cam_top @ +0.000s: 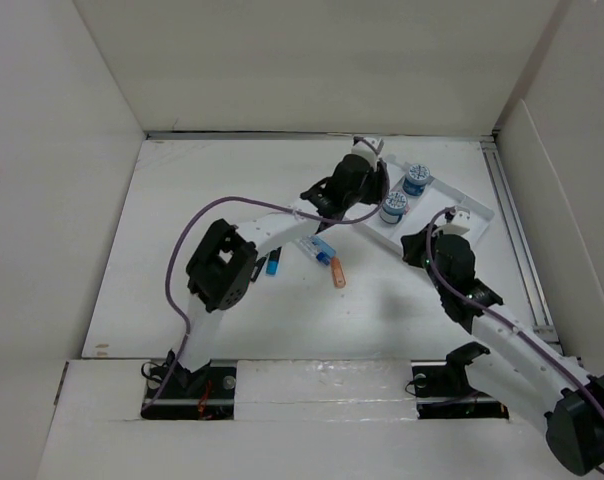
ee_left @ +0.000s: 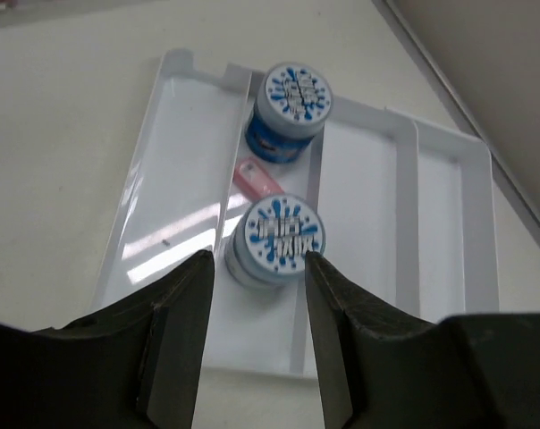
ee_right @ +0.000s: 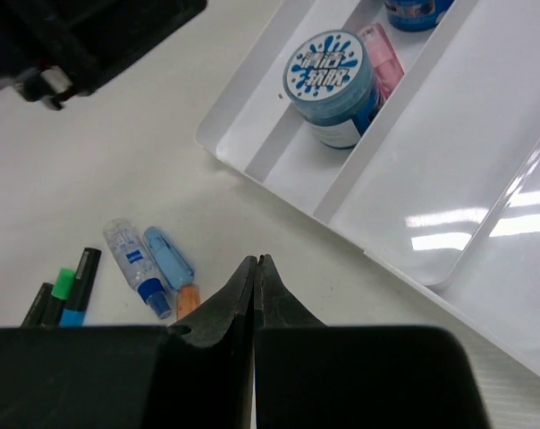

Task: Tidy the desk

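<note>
The left gripper (ee_left: 257, 261) hangs with its jaws apart above a blue-lidded tub (ee_left: 275, 234) in the white tray (ee_left: 176, 170) at centre frame. The right gripper (ee_right: 255, 264), jaws pressed together, sits lower centre over the desk (ee_right: 91, 161), which spreads behind it, with markers (ee_right: 69, 290) at lower left.

The desk (cam_top: 182, 180) is showing matte white all over, and the tray (ee_left: 176, 161) is gleaming a glossier white. The far jar (ee_left: 298, 94) and the near jar (ee_left: 280, 234) are both wearing pale lids splashed with a blue burst pattern and blue lettering over blue bodies, with a pink piece (ee_left: 257, 181) glowing soft rose. The bottle (ee_right: 131, 255) is showing clear with a dark blue cap, the case (ee_right: 169, 257) is coming through light blue, the orange piece (ee_right: 189, 302) is looking peachy, and the markers (ee_right: 64, 295) are showing black with what seem to be green and blue bands.
</note>
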